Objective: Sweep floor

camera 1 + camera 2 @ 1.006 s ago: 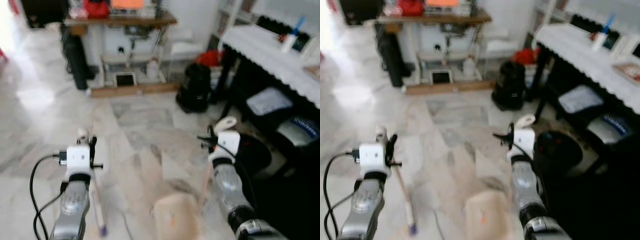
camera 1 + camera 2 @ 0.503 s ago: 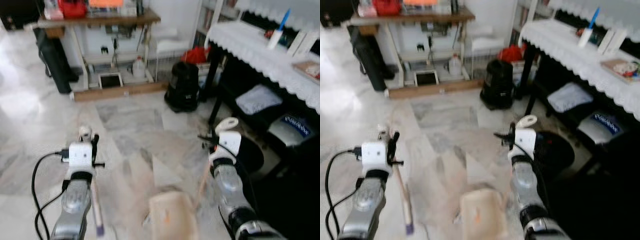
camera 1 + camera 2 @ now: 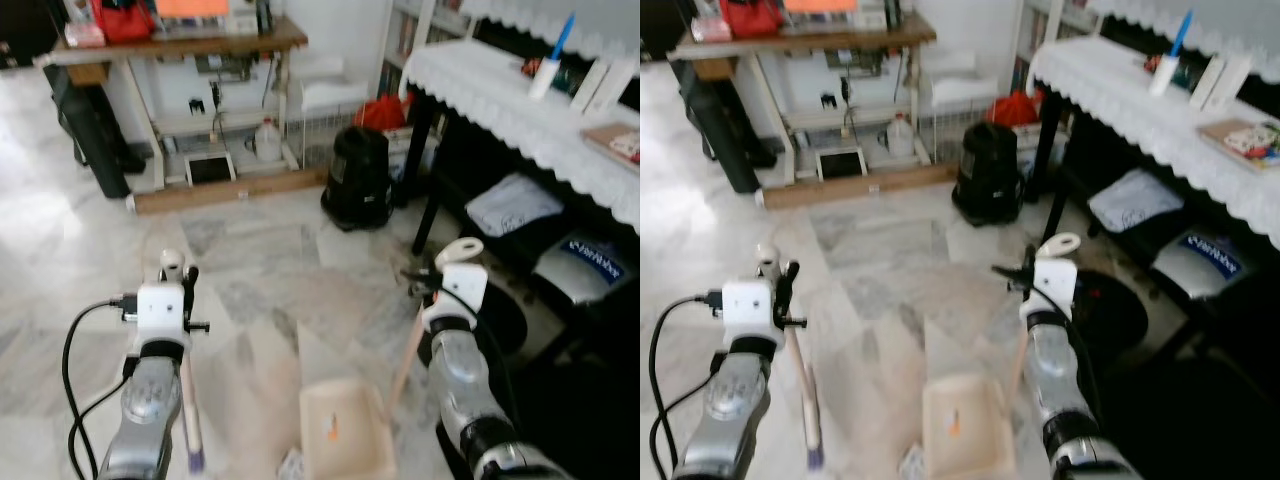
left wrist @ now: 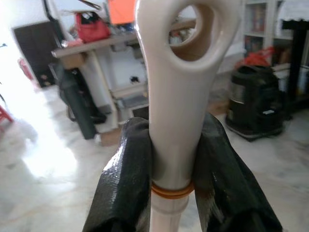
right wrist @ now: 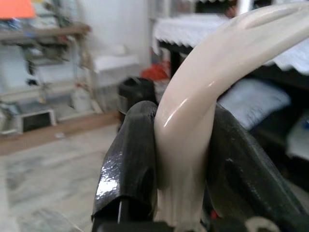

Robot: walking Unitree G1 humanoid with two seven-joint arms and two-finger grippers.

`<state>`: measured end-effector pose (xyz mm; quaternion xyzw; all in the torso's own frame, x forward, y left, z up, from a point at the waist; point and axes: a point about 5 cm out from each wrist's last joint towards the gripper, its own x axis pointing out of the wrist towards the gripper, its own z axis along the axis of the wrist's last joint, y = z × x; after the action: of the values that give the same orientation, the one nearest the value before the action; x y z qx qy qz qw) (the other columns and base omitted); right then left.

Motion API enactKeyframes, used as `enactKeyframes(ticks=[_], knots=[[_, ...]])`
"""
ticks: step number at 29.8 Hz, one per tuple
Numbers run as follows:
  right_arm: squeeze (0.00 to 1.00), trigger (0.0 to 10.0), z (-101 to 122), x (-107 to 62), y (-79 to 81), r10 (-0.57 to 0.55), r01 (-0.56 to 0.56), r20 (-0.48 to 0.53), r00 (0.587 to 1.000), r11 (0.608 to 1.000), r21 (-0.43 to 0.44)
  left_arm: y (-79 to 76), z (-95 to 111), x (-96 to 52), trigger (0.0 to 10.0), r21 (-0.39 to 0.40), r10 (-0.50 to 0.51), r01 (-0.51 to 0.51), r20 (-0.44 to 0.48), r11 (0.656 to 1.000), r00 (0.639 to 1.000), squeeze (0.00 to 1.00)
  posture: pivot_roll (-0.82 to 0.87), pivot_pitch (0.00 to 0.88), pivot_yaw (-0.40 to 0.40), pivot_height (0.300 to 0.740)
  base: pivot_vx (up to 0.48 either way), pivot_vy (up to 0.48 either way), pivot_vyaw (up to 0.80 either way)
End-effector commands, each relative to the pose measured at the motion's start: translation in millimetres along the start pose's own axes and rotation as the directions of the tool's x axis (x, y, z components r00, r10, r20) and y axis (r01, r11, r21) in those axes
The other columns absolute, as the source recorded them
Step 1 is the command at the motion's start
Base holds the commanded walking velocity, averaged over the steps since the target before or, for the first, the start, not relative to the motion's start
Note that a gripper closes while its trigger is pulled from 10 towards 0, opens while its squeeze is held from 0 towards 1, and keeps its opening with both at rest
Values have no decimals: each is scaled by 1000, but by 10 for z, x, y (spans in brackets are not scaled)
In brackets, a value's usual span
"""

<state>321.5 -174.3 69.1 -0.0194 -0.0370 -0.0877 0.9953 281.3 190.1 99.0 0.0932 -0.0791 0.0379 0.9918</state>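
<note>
Left eye view: one broom handle [image 3: 188, 400] is clamped in the left claw [image 4: 171, 159], and one dustpan handle [image 3: 405, 360] in the right claw [image 5: 183, 159]. Since a second ago the camera has swung toward the lace-covered worktop [image 3: 520, 95], and the one cream dustpan [image 3: 345, 440] is now seen more clearly, hanging from the right claw over the marble floor [image 3: 260, 270].

The two head cameras look forward and down from above the arms, sharing the pale marble floor [image 3: 90, 250], the wooden shelf table [image 3: 170, 45] at the far wall and the white lace-covered table [image 3: 1140, 110] on the right. Each wrist camera sits very close behind its own black fingers [image 4: 128, 179], facing along them: the left toward the shelf table, the right toward the lace-covered table.
</note>
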Motion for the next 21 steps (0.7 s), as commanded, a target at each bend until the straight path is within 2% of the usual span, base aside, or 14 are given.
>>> enactKeyframes(ticks=[1, 4, 11, 16, 21], knots=[[0, 10000, 83, 51, 33, 15, -14, 35, 999, 1000, -15, 25, 54, 2, 10000, -12, -17, 17, 25, 1000, 1000, 0, 117, 7, -9, 740, 0, 0, 0], [0, 10000, 62, 41, 19, 12, -11, 27, 1000, 1000, -27, -11, 36, -5, 10000, -32, -50, 51, 10, 998, 999, 0, 117, 8, -9, 740, 0, 0, 0], [0, 10000, 6, 8, -25, -1, 1, 9, 1000, 998, -55, -59, -26, -10, 10000, -144, -90, 82, -46, 986, 995, 0, 118, 26, -2, 740, 0, 0, 0], [0, 10000, -43, -31, -46, -10, 10, -4, 1000, 997, -71, 1, -41, 11, 10000, -254, -82, 59, -80, 965, 993, 0, 128, 44, 14, 740, 0, 0, 0], [0, 10000, -114, -84, -50, -21, 18, -29, 999, 997, -77, 75, -32, 26, 10000, -282, -69, 42, -87, 959, 994, 0, 136, 51, 28, 740, 0, 0, 0]])
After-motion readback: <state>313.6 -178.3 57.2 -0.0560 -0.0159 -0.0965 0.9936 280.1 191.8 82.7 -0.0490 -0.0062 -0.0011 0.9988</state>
